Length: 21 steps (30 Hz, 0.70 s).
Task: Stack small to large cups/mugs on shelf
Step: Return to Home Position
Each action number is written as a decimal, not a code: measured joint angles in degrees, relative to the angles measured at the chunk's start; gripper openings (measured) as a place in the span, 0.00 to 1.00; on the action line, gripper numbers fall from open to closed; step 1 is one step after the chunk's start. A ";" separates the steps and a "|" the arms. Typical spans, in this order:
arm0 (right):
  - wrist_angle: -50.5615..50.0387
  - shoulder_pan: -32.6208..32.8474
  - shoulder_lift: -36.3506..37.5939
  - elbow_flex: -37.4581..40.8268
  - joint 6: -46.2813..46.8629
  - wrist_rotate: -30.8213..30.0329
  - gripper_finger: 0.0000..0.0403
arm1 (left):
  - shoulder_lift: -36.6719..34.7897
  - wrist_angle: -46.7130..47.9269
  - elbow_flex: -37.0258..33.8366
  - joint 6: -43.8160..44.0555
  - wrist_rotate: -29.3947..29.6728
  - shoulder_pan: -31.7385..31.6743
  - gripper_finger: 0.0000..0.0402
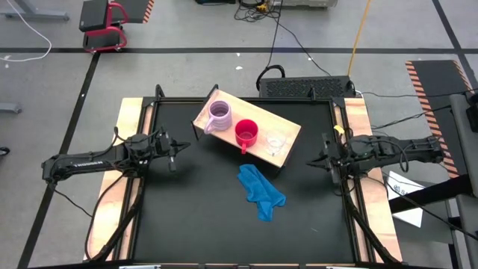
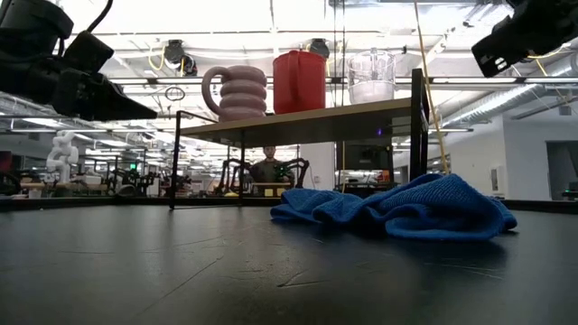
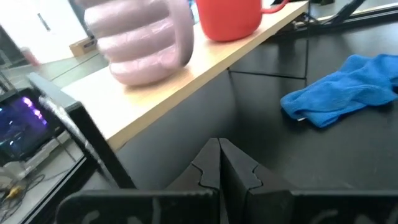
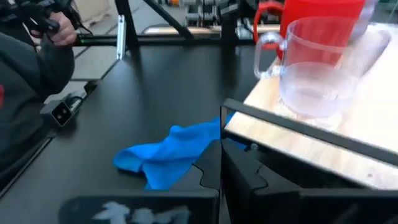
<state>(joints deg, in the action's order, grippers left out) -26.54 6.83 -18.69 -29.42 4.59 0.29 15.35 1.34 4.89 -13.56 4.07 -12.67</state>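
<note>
Three stand in a row on the shelf (image 1: 288,125) — pink mug (image 1: 221,114), red mug (image 1: 247,132), clear cup (image 1: 276,141). The left pincer (image 1: 178,151) and right pincer (image 1: 316,160) hang clenched and empty, flanking the shelf. A blue cloth (image 1: 261,192) lies on the bench (image 1: 194,217).

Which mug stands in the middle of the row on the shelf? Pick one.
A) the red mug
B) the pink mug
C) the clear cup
A: the red mug stands on the shelf between the pink mug and the clear cup.
</note>
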 joint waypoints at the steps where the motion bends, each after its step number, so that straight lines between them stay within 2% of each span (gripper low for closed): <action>1: 0.19 0.06 0.90 0.25 -0.65 0.00 0.00 | 0.00 -0.24 0.00 -0.48 -0.71 0.00 0.01; 11: -0.22 0.04 8.46 0.54 -7.10 -0.49 0.00 | -0.02 -3.61 0.00 -6.60 -13.14 0.00 0.01; 17: -1.14 0.00 9.39 0.60 -7.61 -9.52 0.00 | 0.00 -7.32 0.00 -9.59 -13.57 -0.05 0.01; 21: 4.06 0.00 9.43 3.64 -7.03 -9.70 0.00 | 0.00 -7.63 0.00 -8.95 -13.63 -1.51 0.01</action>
<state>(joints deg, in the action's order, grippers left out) -22.48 6.83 -9.26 -25.78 -2.43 -9.41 15.35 -6.29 4.89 -22.51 -9.56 -14.17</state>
